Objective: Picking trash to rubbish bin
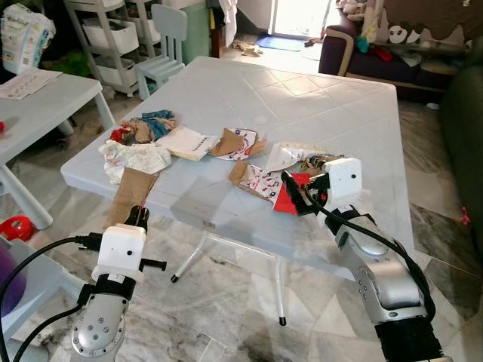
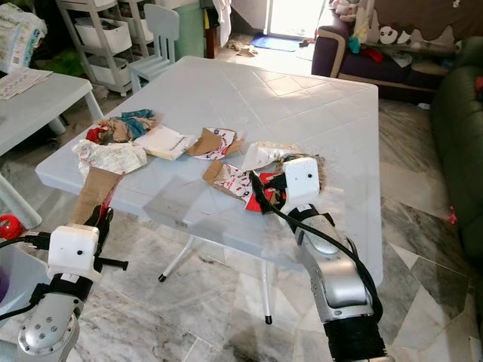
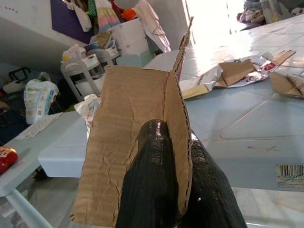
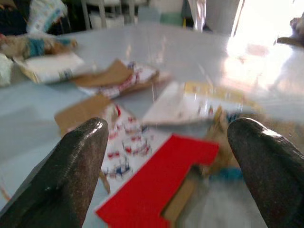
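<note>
Scraps of trash lie across the pale blue table: torn printed cardboard, a red card piece, a white booklet and crumpled wrappers. My left gripper is shut on a brown cardboard sheet at the table's near-left edge; the sheet stands folded between the black fingers. My right gripper hovers open just above the red card piece, one finger on each side of it.
A second low table stands at the left with a red object on the floor beneath. Shelving and a small chair are behind. A dark sofa lies at the back right. The floor is marble tile.
</note>
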{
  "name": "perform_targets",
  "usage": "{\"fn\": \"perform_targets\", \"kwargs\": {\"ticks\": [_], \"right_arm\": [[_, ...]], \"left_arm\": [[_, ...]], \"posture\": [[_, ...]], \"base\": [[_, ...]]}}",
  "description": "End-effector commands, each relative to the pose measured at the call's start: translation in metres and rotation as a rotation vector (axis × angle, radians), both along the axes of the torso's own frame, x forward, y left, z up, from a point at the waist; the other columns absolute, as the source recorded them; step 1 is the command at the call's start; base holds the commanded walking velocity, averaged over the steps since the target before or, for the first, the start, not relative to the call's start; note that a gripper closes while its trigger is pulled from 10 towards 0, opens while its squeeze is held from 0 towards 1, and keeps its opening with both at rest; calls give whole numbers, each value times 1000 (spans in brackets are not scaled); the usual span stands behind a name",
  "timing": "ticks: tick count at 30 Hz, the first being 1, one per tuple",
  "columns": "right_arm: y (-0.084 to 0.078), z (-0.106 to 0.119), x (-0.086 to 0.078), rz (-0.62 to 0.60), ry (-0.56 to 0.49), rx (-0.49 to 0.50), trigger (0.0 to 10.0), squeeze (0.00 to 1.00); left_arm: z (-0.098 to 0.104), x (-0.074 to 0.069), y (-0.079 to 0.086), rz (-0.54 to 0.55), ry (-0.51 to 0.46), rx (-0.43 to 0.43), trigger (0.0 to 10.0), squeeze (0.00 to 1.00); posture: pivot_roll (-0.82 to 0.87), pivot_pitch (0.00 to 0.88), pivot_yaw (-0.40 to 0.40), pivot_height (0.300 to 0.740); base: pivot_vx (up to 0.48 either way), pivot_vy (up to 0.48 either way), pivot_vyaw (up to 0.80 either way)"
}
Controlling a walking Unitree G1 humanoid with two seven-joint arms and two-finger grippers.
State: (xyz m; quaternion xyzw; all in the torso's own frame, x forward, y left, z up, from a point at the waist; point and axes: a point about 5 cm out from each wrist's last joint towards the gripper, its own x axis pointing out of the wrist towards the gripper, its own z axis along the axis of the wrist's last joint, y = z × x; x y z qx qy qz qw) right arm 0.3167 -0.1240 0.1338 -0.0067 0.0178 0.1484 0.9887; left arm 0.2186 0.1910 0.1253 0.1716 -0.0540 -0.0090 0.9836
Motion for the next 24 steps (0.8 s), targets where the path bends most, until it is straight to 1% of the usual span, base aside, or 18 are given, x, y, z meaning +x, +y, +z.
{"fn": "perform_targets", "kwargs": {"ticks": [1, 2, 4, 6, 7, 11, 15, 18, 22, 24], "right_arm": [[-3, 1, 6, -25, 11, 10, 10000, 0], [-3, -2, 10, -32, 30, 17, 10000, 0], [-1, -5, 14, -32, 58, 40, 10000, 0], [0, -7, 17, -34, 73, 54, 10000, 0], [1, -9, 21, -39, 90, 65, 10000, 0], [1, -16, 24, -50, 123, 79, 10000, 0], [-2, -22, 25, -84, 126, 18, 10000, 0], [-6, -24, 26, -112, 121, -9, 10000, 0], [-15, -26, 26, -154, 119, -27, 10000, 0], [-16, -29, 25, -156, 126, -18, 10000, 0]], "left_arm": [[5, 0, 0, -9, -9, 6, 431, 0], [6, 0, 1, -5, -8, 6, 471, 0], [6, -2, 1, -6, -3, 5, 1020, 0], [6, -3, 1, -8, 2, 2, 1137, 0], [4, -5, 0, -15, 15, -2, 1529, 0], [2, -6, -2, -21, 27, -12, 1529, 0], [4, 1, -6, -31, 27, -36, 1569, 0], [4, 1, -7, -35, 27, -40, 1725, 0], [3, 0, -10, -50, 34, -44, 1686, 0], [2, 0, -11, -56, 40, -46, 1725, 0]], "posture": [[70, 45, -47, 740], [74, 46, -49, 740], [84, 49, -52, 740], [86, 49, -52, 740], [89, 47, -55, 740], [96, 42, -59, 740], [94, 42, -59, 740], [90, 44, -56, 740], [85, 48, -50, 740], [84, 50, -50, 740]], "base": [[0, 0, 0], [0, 0, 0], [0, 0, 0], [0, 0, 0], [0, 0, 0], [0, 0, 0], [0, 0, 0], [0, 0, 0], [0, 0, 0], [0, 0, 0]]}}
